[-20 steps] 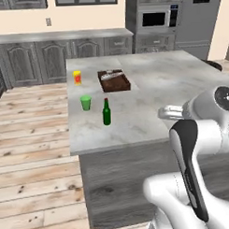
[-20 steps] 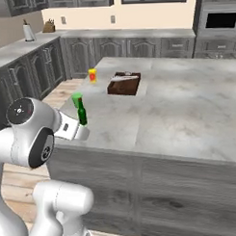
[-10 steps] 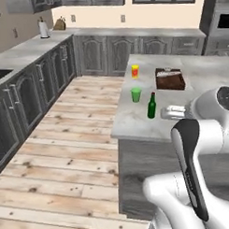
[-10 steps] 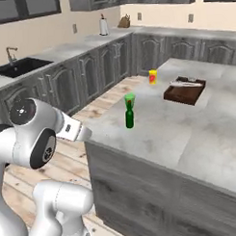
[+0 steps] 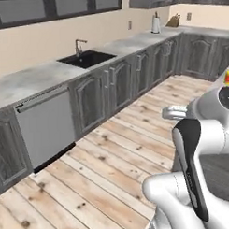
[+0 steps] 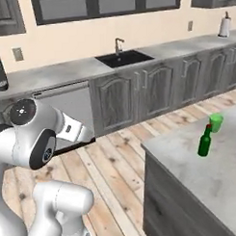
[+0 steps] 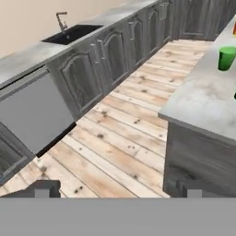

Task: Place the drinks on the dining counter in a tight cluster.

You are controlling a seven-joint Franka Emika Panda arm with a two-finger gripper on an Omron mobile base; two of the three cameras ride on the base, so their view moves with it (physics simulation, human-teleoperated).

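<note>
green bottle [image 6: 204, 141]: upright on table [image 6: 188, 156]; glass, rigid, slick, tips easily.
grasp: mid-body, below the neck.
end effector [image 7: 115, 188]: released, empty, over floor.

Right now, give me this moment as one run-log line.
phase: base turned toward sink wall | tool: open, empty | green bottle: upright on dining counter, beside green cup | other drinks: yellow can partly seen on dining counter
</note>
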